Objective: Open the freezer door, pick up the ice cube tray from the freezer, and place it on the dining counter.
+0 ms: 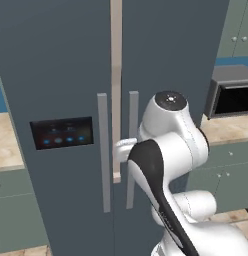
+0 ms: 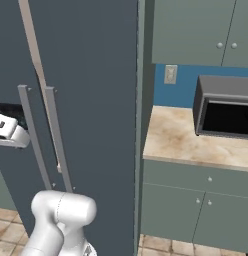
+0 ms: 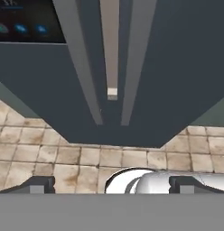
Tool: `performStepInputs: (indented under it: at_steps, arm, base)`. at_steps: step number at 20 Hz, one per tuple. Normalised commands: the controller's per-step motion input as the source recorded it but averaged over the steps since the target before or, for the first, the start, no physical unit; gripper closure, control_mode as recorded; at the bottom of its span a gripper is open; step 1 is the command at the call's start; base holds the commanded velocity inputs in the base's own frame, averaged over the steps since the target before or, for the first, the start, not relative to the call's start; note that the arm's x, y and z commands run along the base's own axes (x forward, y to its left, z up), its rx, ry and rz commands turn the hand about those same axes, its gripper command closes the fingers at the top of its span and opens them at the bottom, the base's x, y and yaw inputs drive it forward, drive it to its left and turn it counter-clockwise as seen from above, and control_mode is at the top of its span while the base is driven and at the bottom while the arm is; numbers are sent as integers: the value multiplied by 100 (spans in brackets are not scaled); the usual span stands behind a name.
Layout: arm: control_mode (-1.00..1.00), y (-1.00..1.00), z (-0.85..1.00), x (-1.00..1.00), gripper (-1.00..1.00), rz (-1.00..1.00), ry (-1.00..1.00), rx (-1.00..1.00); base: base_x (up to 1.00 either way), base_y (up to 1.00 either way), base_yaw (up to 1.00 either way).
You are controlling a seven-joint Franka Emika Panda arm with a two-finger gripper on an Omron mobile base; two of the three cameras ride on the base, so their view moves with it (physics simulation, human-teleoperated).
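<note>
Hand view: our gripper [image 3: 112, 185], jaws apart, nears the closed freezer door [image 1: 56, 75]; next we must grasp its bar handle [image 1: 103, 150].

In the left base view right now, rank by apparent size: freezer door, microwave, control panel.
1. freezer door
2. control panel and microwave: they look alike in size, and the microwave is cut by the picture's edge, so no ranking.

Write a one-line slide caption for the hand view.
Open gripper looks down the closed freezer door, its bar handle and blue-lit control panel above a tiled floor.
</note>
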Motion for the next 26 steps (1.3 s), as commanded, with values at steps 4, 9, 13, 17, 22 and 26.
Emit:
performStepInputs:
  at_steps: [4,9,13,17,22,26]
  arm:
    - [-100,9,0,24,-100,4,-16,6]
    - [-100,14,-1,9,-100,11,-25,5]
    - [-100,11,0,1,-100,8,-32,2]
    - [-100,1,0,0,-100,0,-38,1]
    - [-100,0,0,0,-100,0,-35,5]
    - [-100,0,-1,0,-100,0,-33,5]
  base:
    - [0,0,0]
    - [0,0,0]
    - [0,0,0]
    - [0,0,0]
    - [0,0,0]
    - [0,0,0]
